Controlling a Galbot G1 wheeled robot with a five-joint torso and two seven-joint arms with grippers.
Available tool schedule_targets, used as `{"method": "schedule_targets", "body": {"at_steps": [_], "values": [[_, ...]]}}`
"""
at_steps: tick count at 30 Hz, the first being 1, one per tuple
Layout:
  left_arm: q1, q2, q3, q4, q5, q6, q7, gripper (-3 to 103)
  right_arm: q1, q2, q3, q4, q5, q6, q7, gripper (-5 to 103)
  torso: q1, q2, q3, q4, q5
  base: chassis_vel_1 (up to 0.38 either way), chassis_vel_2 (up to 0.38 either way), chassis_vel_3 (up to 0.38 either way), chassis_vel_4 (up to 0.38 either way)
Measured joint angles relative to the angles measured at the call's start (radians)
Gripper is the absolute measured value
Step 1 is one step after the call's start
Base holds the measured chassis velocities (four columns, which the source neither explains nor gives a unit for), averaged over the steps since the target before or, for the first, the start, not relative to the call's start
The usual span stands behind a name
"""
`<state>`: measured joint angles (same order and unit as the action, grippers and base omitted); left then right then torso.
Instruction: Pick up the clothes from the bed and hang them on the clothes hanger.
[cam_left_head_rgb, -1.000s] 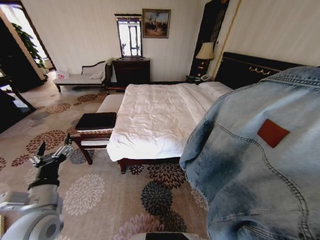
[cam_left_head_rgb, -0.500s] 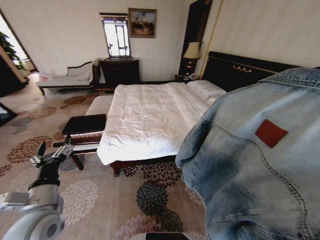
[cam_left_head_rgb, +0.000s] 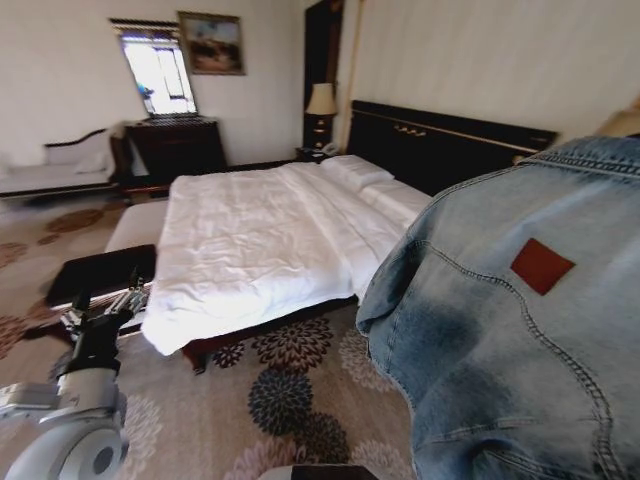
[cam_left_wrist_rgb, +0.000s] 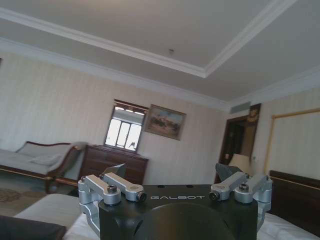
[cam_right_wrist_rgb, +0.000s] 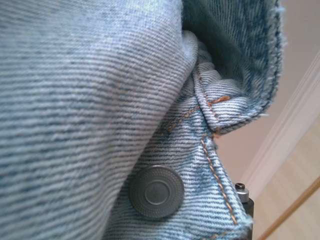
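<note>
The clothes (cam_left_head_rgb: 520, 330), a light-blue denim jacket with a red patch, hang in the air at the right of the head view, off the bed. They cover my right arm, and my right gripper (cam_right_wrist_rgb: 243, 196) is shut on the denim, which presses against the right wrist camera with a metal button (cam_right_wrist_rgb: 156, 191) showing. The bed (cam_left_head_rgb: 250, 240), with its white quilt and black headboard, lies ahead and to the left. My left gripper (cam_left_head_rgb: 105, 300) is raised at the lower left, open and holding nothing, its fingers (cam_left_wrist_rgb: 117, 182) spread wide. The clothes hanger is out of view.
A dark stool (cam_left_head_rgb: 95, 272) and a white bench (cam_left_head_rgb: 135, 225) stand at the bed's foot. A dark dresser (cam_left_head_rgb: 175, 145) and a chaise (cam_left_head_rgb: 60, 165) line the far wall, and a lamp (cam_left_head_rgb: 320, 100) stands by the headboard. Flowered carpet (cam_left_head_rgb: 290, 400) lies between me and the bed.
The camera has turned to the right, so the bed and the room slide left in the picture. The jacket and both arms hold their places relative to me.
</note>
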<state>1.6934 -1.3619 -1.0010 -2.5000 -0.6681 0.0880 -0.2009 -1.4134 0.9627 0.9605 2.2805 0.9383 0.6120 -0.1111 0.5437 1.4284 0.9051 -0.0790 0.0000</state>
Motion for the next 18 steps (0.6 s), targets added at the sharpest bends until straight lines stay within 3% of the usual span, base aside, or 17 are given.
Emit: {"method": "schedule_targets", "body": {"at_steps": [18], "values": [[-0.004,0.0,0.001,0.001,-0.004,0.0,0.001,100,-0.009,0.002,0.013,0.006,-0.001,0.0,0.003,16,0.0,0.0,0.0,0.0002,0.0,-0.123,-0.128,-0.132,-0.124]]}}
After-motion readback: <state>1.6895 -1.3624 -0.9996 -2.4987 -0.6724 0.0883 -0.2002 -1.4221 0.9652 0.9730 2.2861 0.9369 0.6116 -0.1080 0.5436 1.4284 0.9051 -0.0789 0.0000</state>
